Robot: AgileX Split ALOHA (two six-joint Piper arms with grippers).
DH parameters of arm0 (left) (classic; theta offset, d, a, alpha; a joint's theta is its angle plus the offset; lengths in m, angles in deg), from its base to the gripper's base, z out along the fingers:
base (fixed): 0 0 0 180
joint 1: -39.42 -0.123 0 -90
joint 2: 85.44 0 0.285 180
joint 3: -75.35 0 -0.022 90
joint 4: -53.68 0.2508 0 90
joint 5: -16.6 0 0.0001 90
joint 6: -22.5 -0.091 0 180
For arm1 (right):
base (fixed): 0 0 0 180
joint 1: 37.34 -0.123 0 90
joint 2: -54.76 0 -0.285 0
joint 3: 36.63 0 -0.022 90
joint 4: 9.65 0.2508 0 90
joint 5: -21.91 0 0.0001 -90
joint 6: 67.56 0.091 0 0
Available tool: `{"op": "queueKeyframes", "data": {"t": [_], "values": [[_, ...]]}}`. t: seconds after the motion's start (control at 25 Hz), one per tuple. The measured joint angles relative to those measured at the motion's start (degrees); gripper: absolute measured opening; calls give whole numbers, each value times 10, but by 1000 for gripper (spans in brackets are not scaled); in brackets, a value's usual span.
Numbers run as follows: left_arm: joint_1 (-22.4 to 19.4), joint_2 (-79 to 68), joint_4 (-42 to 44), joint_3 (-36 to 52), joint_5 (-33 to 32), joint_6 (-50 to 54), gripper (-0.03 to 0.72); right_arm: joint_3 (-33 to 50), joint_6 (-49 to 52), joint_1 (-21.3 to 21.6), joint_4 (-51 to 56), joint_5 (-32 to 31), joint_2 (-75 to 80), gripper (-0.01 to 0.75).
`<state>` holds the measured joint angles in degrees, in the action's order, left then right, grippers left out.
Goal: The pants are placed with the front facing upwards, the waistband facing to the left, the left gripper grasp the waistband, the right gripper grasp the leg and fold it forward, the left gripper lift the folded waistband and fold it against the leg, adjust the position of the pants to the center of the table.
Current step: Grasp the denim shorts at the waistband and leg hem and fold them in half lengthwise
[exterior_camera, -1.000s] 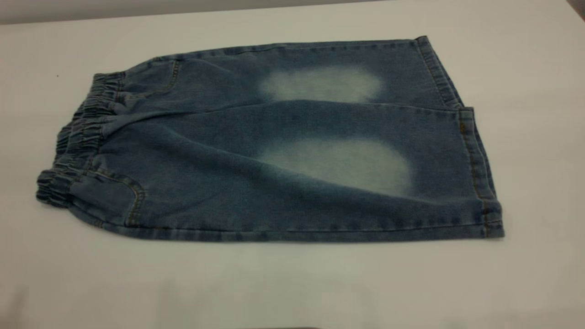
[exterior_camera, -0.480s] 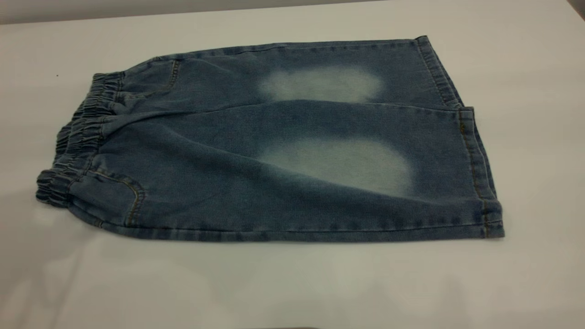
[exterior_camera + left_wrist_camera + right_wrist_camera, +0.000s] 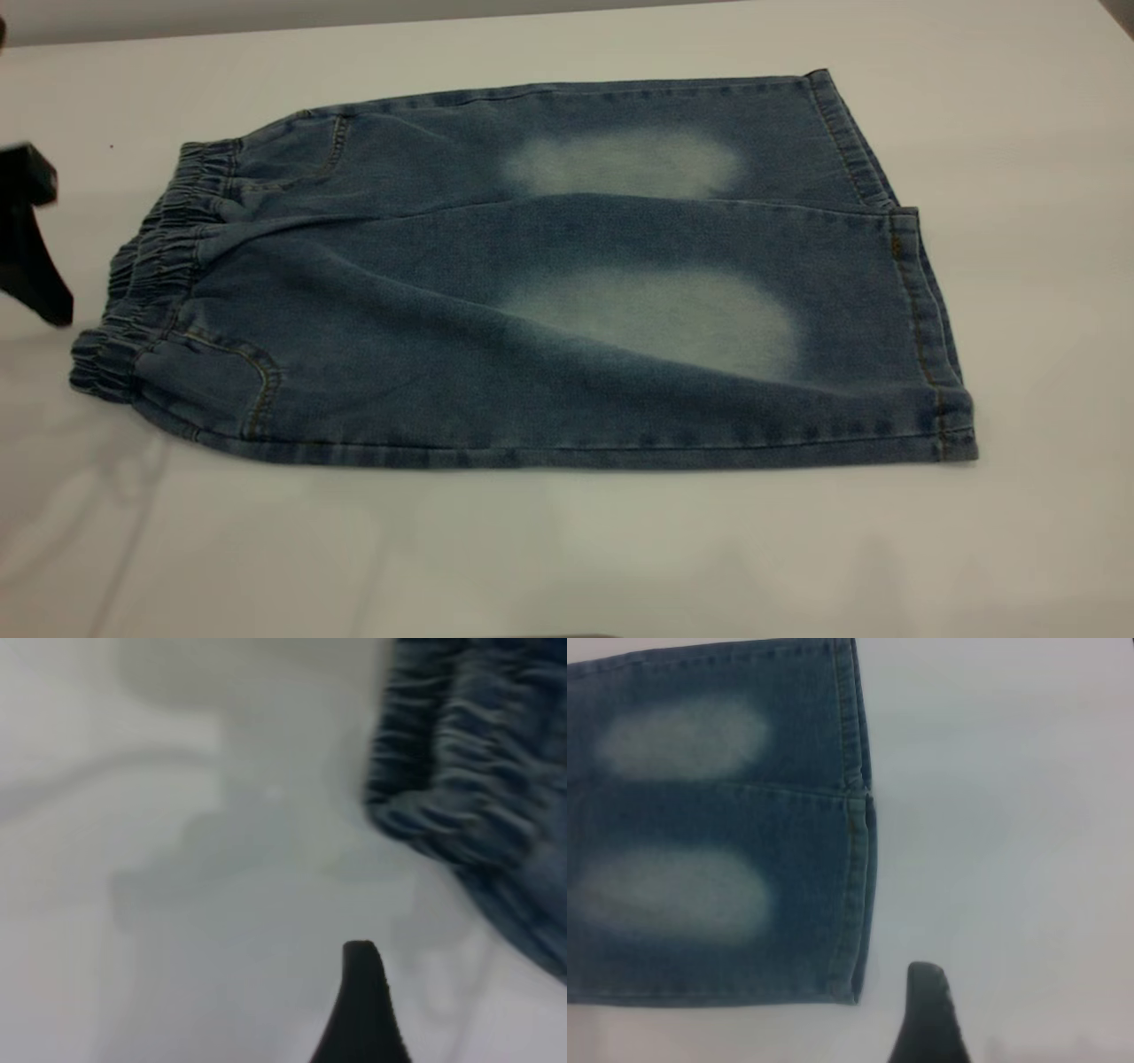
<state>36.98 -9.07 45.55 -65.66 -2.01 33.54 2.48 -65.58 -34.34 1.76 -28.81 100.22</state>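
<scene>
While the pants (image 3: 532,275) lie flat and unfolded near the middle of the desk (image 3: 567,549), their long axis runs across the exterior view, with the waistband (image 3: 151,275) at the left end and both hems at the right. The left gripper (image 3: 31,235) shows at that view's left edge, just beside the waistband and apart from it, so the band lies to its right, toward the desk's middle. Only 1 of its fingers (image 3: 361,1010) shows in the left wrist view, and I cannot tell whether it is released or clenched; it holds nothing. The right gripper (image 3: 926,1014) appears only in its own wrist view, over bare desk near the hem of the leg (image 3: 849,904); again 1 finger shows, state unclear. Each arm is nearer its own end. Count: 1 pair of pants, 2 legs, 2 faded patches, 2 grippers.
</scene>
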Motion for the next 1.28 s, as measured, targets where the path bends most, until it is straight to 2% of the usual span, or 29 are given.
{"op": "queueKeyframes", "data": {"t": [0.56, 1.28], "values": [[-6, -113, 1, -1, 97, 0, 499, 0, -1, 0, 0, 11, 0, 440], [-6, -117, 2, -4, 152, 0, 499, 0, -1, 0, 0, 15, 0, 440]]}}
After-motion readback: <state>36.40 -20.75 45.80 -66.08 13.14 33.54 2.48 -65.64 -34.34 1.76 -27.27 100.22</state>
